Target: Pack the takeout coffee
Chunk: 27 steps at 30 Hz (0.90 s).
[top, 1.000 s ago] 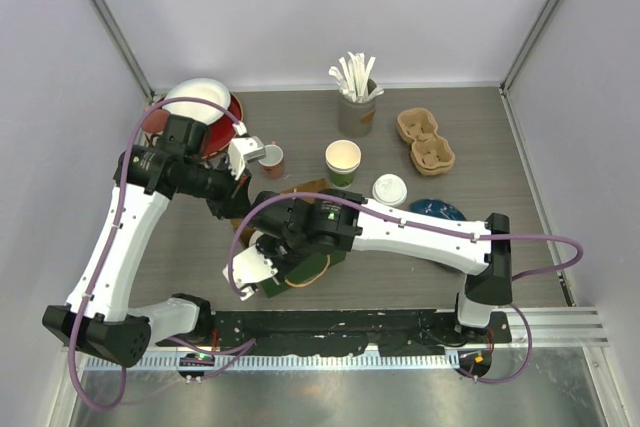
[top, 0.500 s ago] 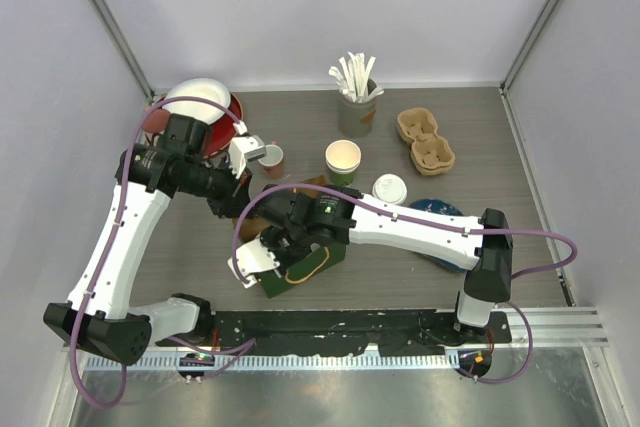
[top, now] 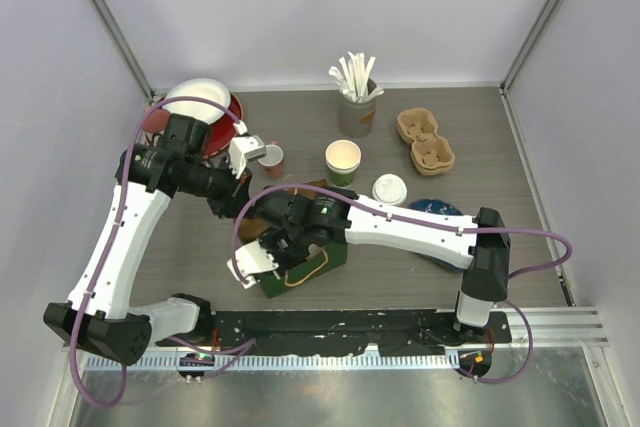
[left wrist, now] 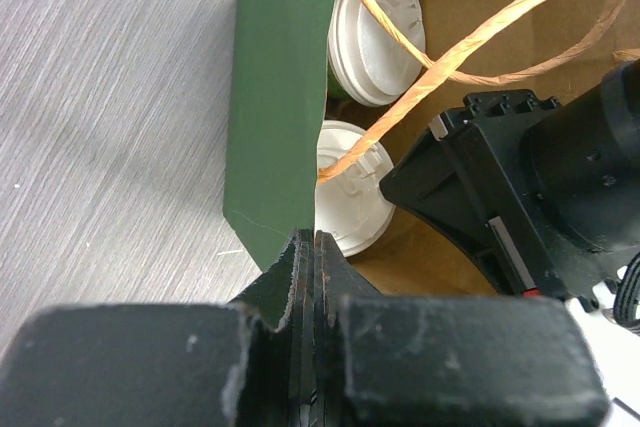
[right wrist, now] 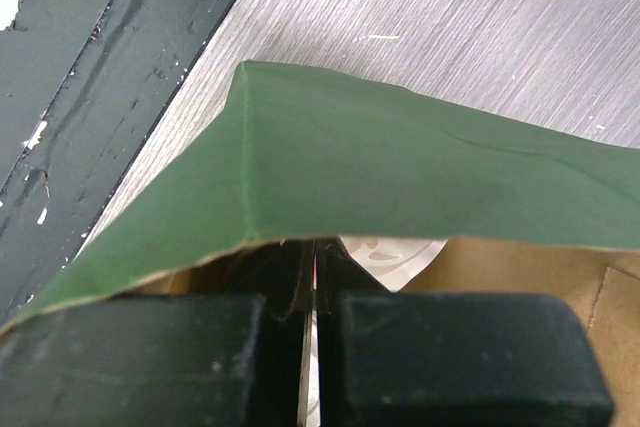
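Note:
A green paper bag [top: 305, 275] with a brown inside and twine handles [left wrist: 480, 32] stands open near the front of the table. Two takeout coffee cups lie in it, showing their white lids [left wrist: 375, 37] [left wrist: 345, 197]. My left gripper [left wrist: 315, 242] is shut on a corner of the bag's green wall [left wrist: 280, 97]. My right gripper [right wrist: 313, 247] is shut inside the bag, at a cup's lid, and the green wall [right wrist: 400, 167] folds over its fingertips. A loose white lid [top: 390, 190] and an open green cup [top: 343, 160] stand behind the bag.
A small red-and-white cup [top: 270, 159] sits by the left wrist. At the back are a cup of stirrers [top: 355, 97], a cardboard cup carrier [top: 425, 140] and a red bowl with a white plate [top: 200, 107]. A blue object [top: 437, 212] lies partly under the right arm.
The right arm has moved slightly down, drawing the bag's near wall with it so more green shows. The left arm has held still.

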Each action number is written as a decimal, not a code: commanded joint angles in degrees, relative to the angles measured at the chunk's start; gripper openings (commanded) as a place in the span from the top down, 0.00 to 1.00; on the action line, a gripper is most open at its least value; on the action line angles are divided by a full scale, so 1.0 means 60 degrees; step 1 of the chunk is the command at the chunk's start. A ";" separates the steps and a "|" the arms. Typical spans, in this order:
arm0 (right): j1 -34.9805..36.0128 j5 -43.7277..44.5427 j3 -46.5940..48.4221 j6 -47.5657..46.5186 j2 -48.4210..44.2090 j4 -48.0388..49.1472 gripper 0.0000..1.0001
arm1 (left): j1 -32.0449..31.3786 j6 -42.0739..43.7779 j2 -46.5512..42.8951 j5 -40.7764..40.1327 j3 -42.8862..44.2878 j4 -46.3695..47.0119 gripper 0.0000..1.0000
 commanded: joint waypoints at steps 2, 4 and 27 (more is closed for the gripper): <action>-0.0059 -0.0378 -0.0048 -0.0168 0.0120 0.0292 0.99 | 0.0025 0.0042 0.0030 0.0176 0.0020 -0.0697 1.00; -0.0073 -0.0422 -0.0063 -0.0168 0.0106 0.0277 0.99 | 0.0025 0.0042 -0.0014 0.0147 0.0005 -0.0711 1.00; -0.0088 -0.0174 -0.0444 -0.0666 -0.0669 0.0409 0.58 | 0.0025 0.0174 0.0015 -0.0204 0.0034 -0.0726 1.00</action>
